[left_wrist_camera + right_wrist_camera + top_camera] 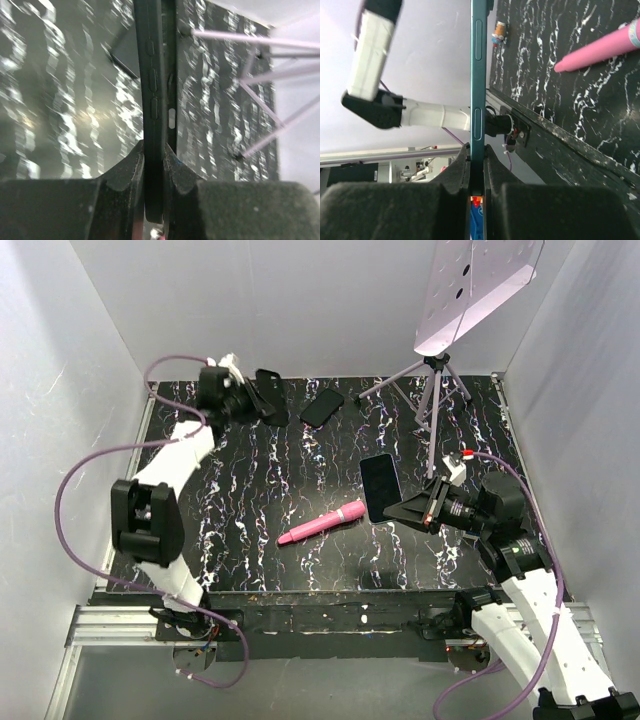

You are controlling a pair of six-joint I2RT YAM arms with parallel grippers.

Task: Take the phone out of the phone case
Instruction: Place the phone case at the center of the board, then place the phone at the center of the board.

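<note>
Left hand, well beyond and left of the pink tube, is clenched on the phone case. Right hand, just right of the tube, grasps the phone on edge.

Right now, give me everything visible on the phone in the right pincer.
The phone is a thin slab with a glossy black face and a teal, metal-looking side rail carrying two long slim buttons. It is bare, no case on it. It is held tilted above the table, one end clamped in the shut right pincer. Nothing else visibly touches it.
</note>
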